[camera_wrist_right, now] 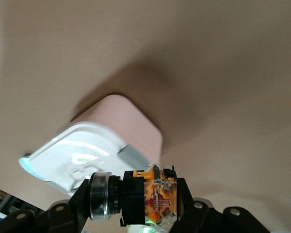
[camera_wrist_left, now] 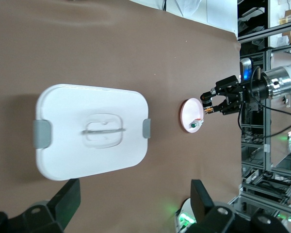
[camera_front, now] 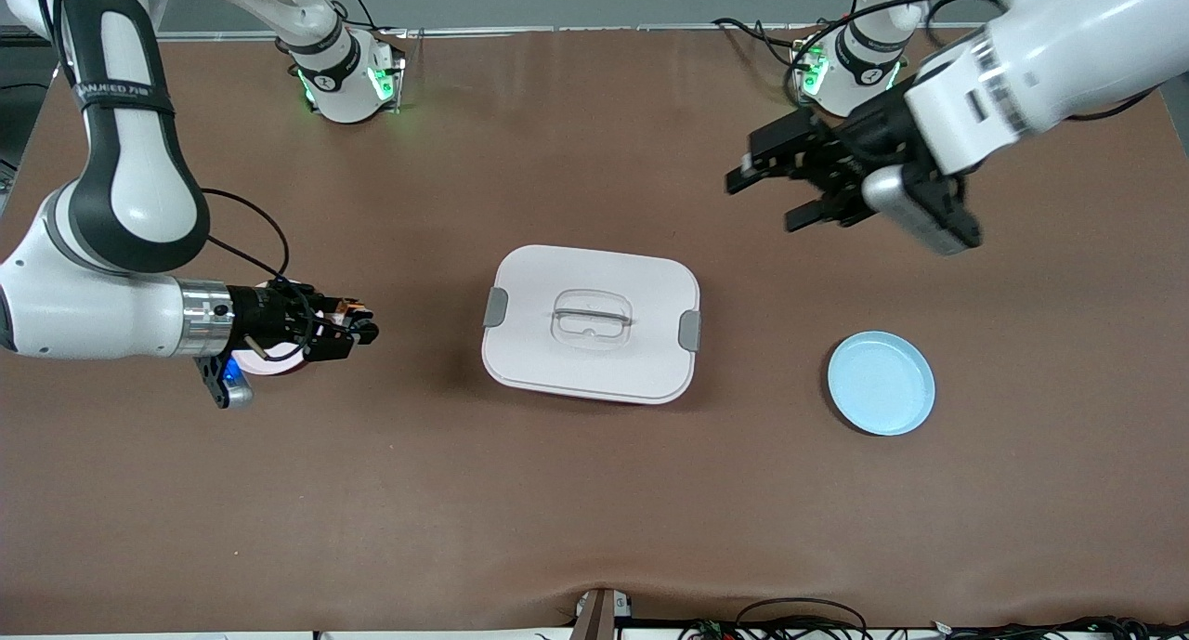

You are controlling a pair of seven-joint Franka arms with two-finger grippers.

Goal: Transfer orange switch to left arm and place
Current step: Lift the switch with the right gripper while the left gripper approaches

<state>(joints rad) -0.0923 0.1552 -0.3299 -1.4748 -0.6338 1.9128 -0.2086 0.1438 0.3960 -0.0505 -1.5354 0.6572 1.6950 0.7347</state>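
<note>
My right gripper [camera_front: 364,328] is shut on the orange switch [camera_front: 350,306] and hovers well above the table, at the edge of a pink plate [camera_front: 265,363], pointing toward the box [camera_front: 592,322]. In the right wrist view the switch [camera_wrist_right: 158,196] sits clamped between the fingers, silver-ringed button end to one side, with the box [camera_wrist_right: 99,145] ahead. My left gripper [camera_front: 764,201] hangs open and empty in the air over bare table near the left arm's base. Its wrist view looks past its own fingers [camera_wrist_left: 68,199] at the box [camera_wrist_left: 92,130] and the right gripper [camera_wrist_left: 211,101].
A light blue plate [camera_front: 881,383] lies toward the left arm's end of the table, nearer the front camera than the box. A small white-and-green component [camera_wrist_left: 194,125] rests on the pink plate [camera_wrist_left: 188,110]. The table's brown cover wrinkles near its front edge.
</note>
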